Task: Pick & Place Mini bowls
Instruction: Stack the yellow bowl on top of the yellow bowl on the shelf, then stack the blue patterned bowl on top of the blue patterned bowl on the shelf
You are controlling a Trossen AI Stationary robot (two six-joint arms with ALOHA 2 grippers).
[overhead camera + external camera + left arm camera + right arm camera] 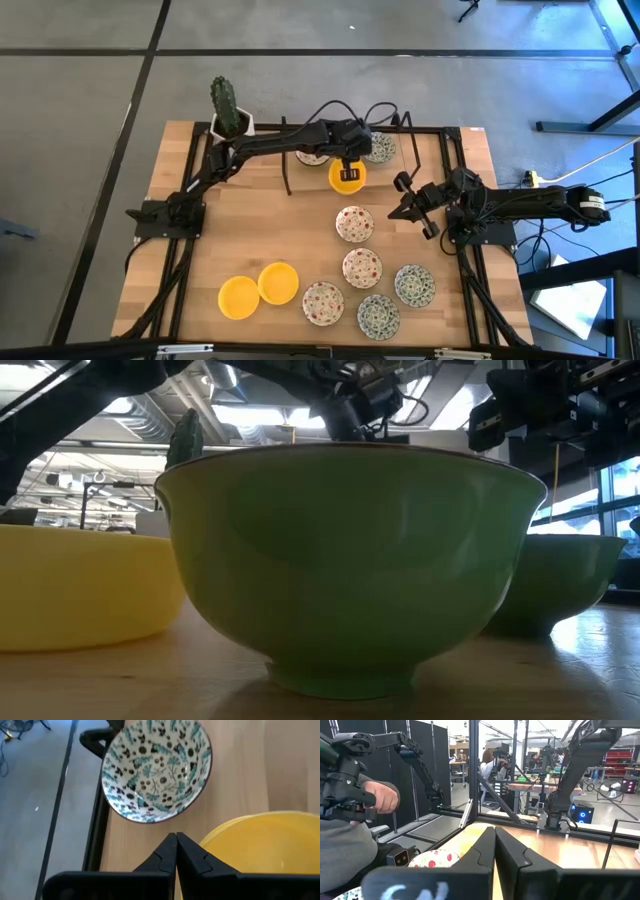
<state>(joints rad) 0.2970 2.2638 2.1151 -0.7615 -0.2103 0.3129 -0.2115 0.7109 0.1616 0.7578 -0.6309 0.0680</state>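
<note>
My left gripper [348,172] [176,837] is shut and reaches over a plain yellow bowl [347,180] [270,845] near the table's far edge. A green-patterned bowl [379,149] [156,770] sits on the table just beyond it, and a red-speckled bowl [312,157] lies half under the arm. My right gripper [402,206] [495,829] is shut and hovers at the table's right, pointing left. Red-speckled bowls [354,224], green-patterned bowls [413,285] and two yellow bowls [258,291] rest on the near half. My left gripper comes at the yellow bowl from above, its shut fingers [190,855] beside the bowl's rim [210,837]. The right finger hides where the rim runs on, and I cannot tell whether the gripper touches the bowl.
A cactus in a white pot [231,120] stands at the far left corner. A black frame [452,150] rails the table's far and right sides. A person's hand [380,797] shows close by the table's near side. Bare wood [260,220] lies left of centre.
</note>
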